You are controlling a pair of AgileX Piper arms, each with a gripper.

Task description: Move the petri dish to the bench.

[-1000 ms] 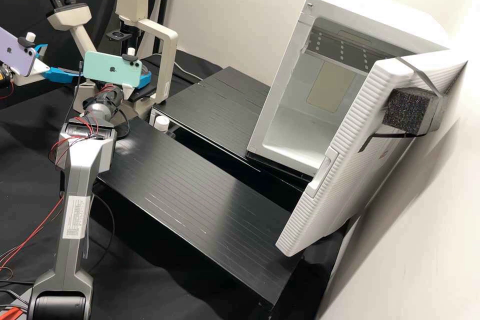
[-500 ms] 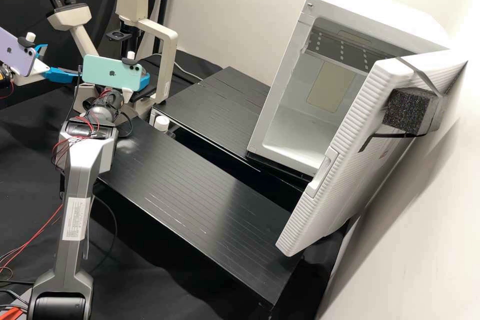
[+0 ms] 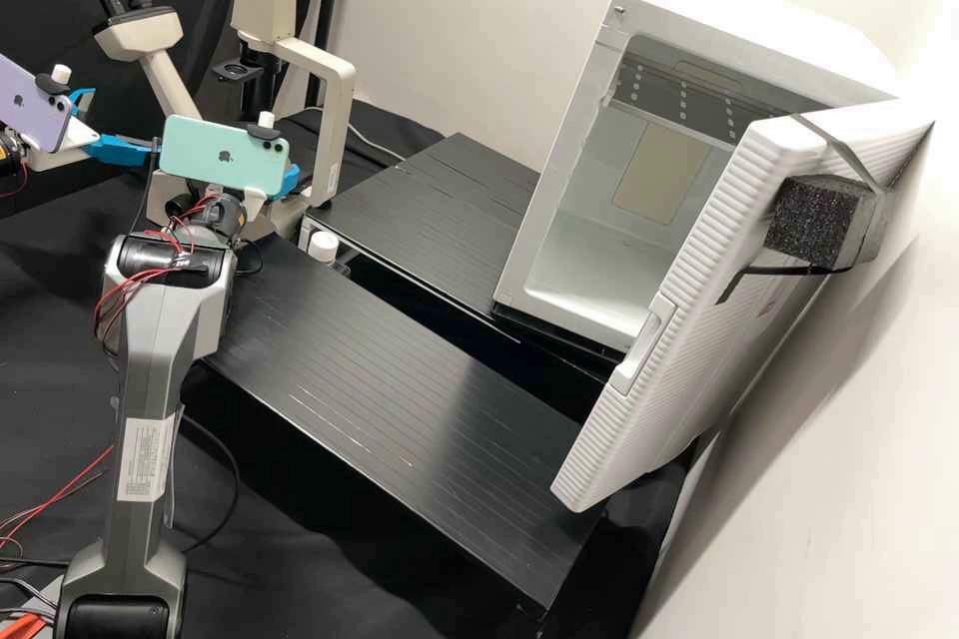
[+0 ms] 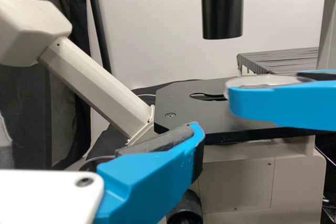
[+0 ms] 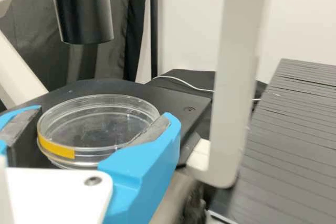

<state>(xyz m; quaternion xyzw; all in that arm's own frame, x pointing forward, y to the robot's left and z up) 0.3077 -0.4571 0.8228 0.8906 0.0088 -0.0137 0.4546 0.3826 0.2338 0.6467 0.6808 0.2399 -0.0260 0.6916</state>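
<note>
In the high view, my right gripper point(image 3: 288, 178) is at the microscope's stage, partly behind a green phone. The right wrist view shows this gripper point(image 5: 101, 120) shut on the clear petri dish point(image 5: 102, 99), which has a yellow strip on its side, over the black stage point(image 5: 181, 100). In the left wrist view the dish point(image 4: 265, 80) appears behind a right-gripper finger point(image 4: 283, 103). My left gripper point(image 3: 118, 125) stands open left of the microscope in the high view; in its wrist view, one finger of this gripper point(image 4: 149, 174) shows beside the stage. The black slatted bench point(image 3: 400, 369) lies in front.
The cream microscope point(image 3: 340, 110) rises around the stage, its upright close to the right gripper. A white-capped object point(image 3: 323, 246) stands between the front bench and the rear black surface point(image 3: 440, 210). At right is a white cabinet point(image 3: 599, 265) with its door point(image 3: 689, 300) open.
In the high view, the right arm's wrist and green phone have shifted slightly down toward the camera. The left arm and its purple phone have kept still.
</note>
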